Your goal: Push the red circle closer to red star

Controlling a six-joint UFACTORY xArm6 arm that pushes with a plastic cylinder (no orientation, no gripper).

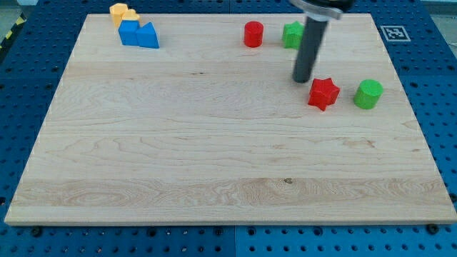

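My tip (303,78) — no pincer shows — sits just left of red star (323,93); red circle (253,34) near top edge.

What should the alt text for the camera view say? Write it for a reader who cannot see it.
My tip rests on a wooden board, just left of the red star and right of and below the red circle. A green cylinder sits right of the star, a green block behind the rod, and blue and orange blocks at the top left.

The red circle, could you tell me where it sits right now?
The red circle sits near the view's top, right of centre, just left of a green block and up-left of my tip.
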